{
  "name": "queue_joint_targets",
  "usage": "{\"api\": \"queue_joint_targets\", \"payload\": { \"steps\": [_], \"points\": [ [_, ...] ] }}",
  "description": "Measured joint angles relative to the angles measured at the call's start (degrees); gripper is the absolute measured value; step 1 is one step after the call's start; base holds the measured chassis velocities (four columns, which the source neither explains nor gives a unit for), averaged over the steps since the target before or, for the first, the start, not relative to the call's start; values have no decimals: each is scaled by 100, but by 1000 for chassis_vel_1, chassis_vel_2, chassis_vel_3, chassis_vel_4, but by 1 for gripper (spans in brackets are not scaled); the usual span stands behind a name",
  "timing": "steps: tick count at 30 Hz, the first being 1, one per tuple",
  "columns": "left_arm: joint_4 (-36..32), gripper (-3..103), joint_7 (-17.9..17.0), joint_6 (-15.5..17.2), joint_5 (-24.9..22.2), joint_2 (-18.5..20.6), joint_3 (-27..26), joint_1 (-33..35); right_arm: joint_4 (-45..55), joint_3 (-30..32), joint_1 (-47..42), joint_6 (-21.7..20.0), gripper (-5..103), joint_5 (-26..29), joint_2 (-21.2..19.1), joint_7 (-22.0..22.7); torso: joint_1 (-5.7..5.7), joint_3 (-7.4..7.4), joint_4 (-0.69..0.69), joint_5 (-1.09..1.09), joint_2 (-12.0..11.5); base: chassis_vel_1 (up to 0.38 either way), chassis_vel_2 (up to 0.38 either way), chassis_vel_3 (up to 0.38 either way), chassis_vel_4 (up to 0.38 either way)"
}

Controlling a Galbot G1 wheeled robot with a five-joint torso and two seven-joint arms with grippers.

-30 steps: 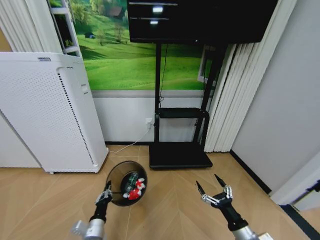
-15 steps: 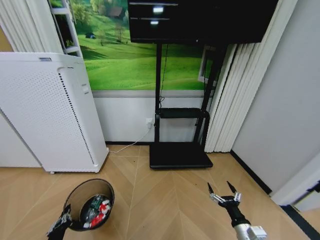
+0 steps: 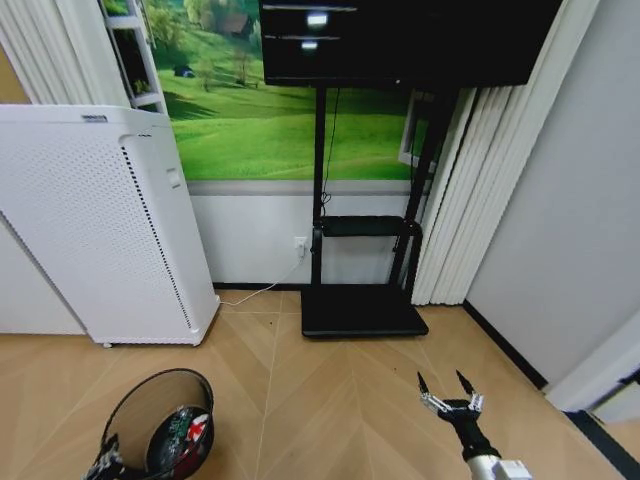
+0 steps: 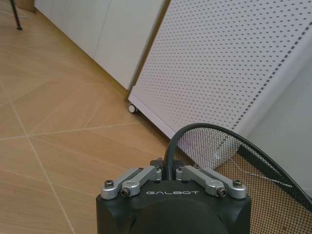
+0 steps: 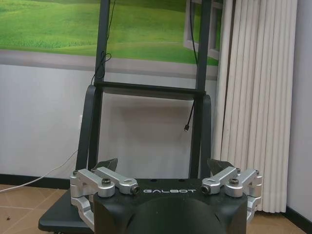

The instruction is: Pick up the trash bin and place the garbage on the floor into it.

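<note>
Low on the left, the left gripper (image 4: 169,171) is clamped on the rim of the trash bin (image 3: 150,420), held tilted above the floor (image 3: 320,400) with garbage (image 3: 185,438) inside; well apart on the right, the right gripper (image 3: 449,388) hangs with fingers apart, holding nothing.

Black mesh trash bin (image 3: 150,425) tilted, garbage (image 3: 186,436) inside.

GALBOT on left claw (image 4: 170,171), right claw (image 5: 165,168)
</note>
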Motion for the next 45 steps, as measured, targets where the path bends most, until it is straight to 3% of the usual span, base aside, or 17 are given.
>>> {"api": "queue_joint_targets", "payload": {
  "steps": [20,27,45],
  "points": [
    [252,6,-330,65,-165,29,-364,154,-275,218,86,133,100,322,-121,-31,0,0,-1,3,0,3,5,-10,-5],
    [580,6,-255,32,-318,178,-499,102,-370,194,93,201,100,384,-118,-69,0,0,-1,2,0,6,8,-4,-5],
    [1620,6,45,31,-183,635,-510,-555,-490,212,96,271,100,579,-225,-127,0,0,-2,2,0,9,5,-4,-5]
  ]
}}
